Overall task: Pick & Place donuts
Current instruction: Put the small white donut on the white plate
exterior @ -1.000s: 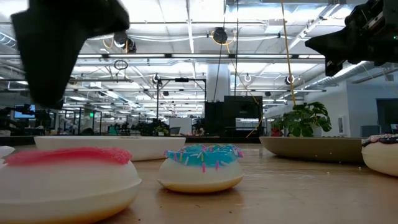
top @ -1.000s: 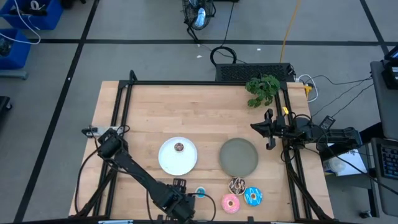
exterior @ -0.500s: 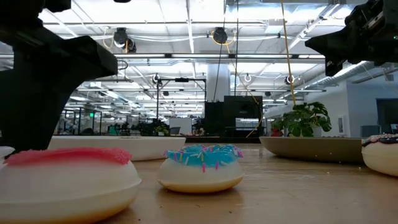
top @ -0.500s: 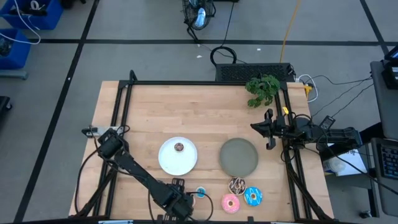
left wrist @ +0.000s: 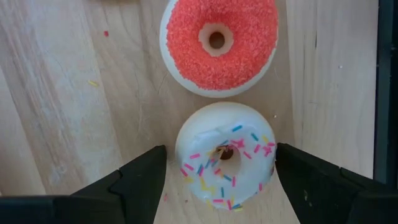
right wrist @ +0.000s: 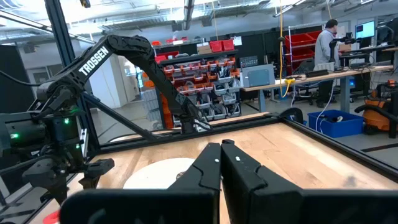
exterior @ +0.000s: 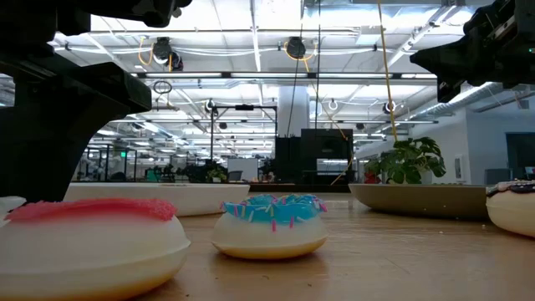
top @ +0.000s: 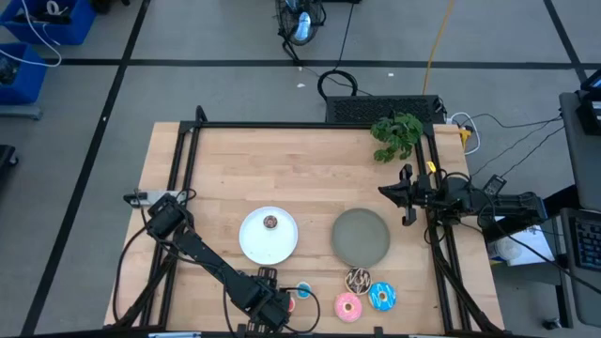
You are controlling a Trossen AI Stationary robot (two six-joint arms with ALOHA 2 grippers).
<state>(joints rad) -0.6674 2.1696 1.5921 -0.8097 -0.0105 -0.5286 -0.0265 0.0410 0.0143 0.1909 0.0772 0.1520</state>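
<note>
The left gripper (left wrist: 221,177) was seen low at the bottom centre-left of the high view, its fingers spread wide to either side of the tiny white sprinkled donut (left wrist: 225,163) and not yet touching it in the left wrist view. The tiny red donut (left wrist: 218,45) lay just beside the white one, farther ahead of the fingers. In the high view the tiny brown donut (top: 270,222) sat on the white plate (top: 254,242), the grey plate (top: 361,237) was bare, and the pink donut (top: 348,306), large blue donut (top: 381,297) and drizzled donut (top: 358,279) were grouped at bottom centre-right. The right gripper (top: 405,196) was parked at the right edge, fingers pressed together on nothing. Step judged: grasp of the tiny white sprinkled donut. For a clean grasp the ring should be kept centred between the fingers, closure made across its widest part, and the red donut left undisturbed on lift.
</note>
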